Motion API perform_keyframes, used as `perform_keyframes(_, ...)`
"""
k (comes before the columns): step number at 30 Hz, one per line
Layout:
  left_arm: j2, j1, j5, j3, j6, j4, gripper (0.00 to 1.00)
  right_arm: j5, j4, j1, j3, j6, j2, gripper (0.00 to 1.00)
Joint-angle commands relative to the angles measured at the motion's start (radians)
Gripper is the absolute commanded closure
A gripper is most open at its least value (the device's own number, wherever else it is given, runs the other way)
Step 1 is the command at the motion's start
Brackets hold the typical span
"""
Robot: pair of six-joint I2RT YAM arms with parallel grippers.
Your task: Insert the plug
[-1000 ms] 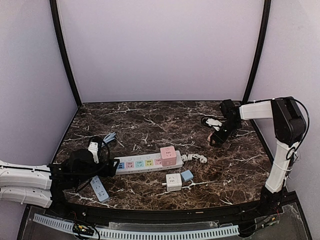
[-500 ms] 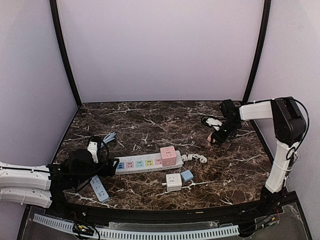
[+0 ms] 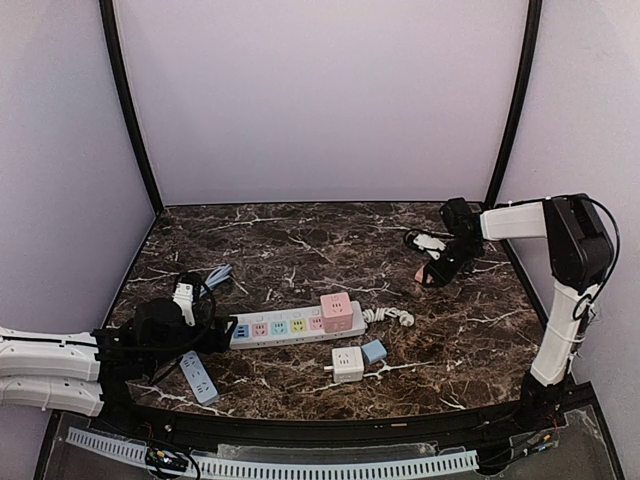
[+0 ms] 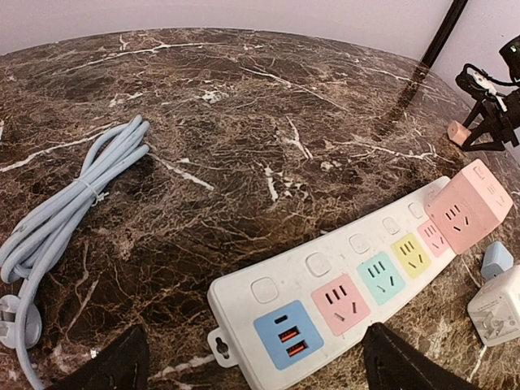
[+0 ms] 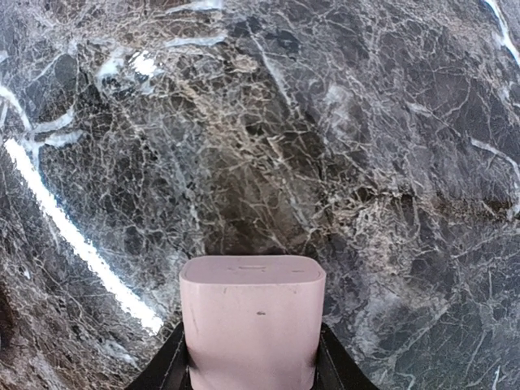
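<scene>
Right hand (image 3: 431,272) slightly leftward with pink plug (image 5: 252,318) (prongs unseen)

The right wrist view's bottom edge cuts off the pink plug (image 5: 252,325).

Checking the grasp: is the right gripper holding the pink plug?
Yes, shut: the pink plug sits clamped in the right gripper.
</scene>
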Motion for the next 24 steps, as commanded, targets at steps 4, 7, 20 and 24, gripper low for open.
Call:
perform_keyframes(4,-0.02,-0.005,0.001,-0.014,0.013,-0.023,0.02,0.026,0.021,0.093,0.019,0.03,-0.149,0.84)
perform_keyframes(7,-0.03,-0.005,0.004,-0.014,0.013,-0.023,0.01,0.059,0.046,0.159,0.006,0.045,-0.23,0.91)
perform_keyframes(20,-0.039,-0.005,0.029,0.002,-0.005,-0.022,0.01,0.277,0.379,0.596,-0.151,0.168,-0.436,1.0)
perform_keyframes(24,-0.054,-0.005,0.047,0.02,-0.014,-0.051,0.01,0.359,0.51,0.711,-0.202,0.176,-0.416,1.0)
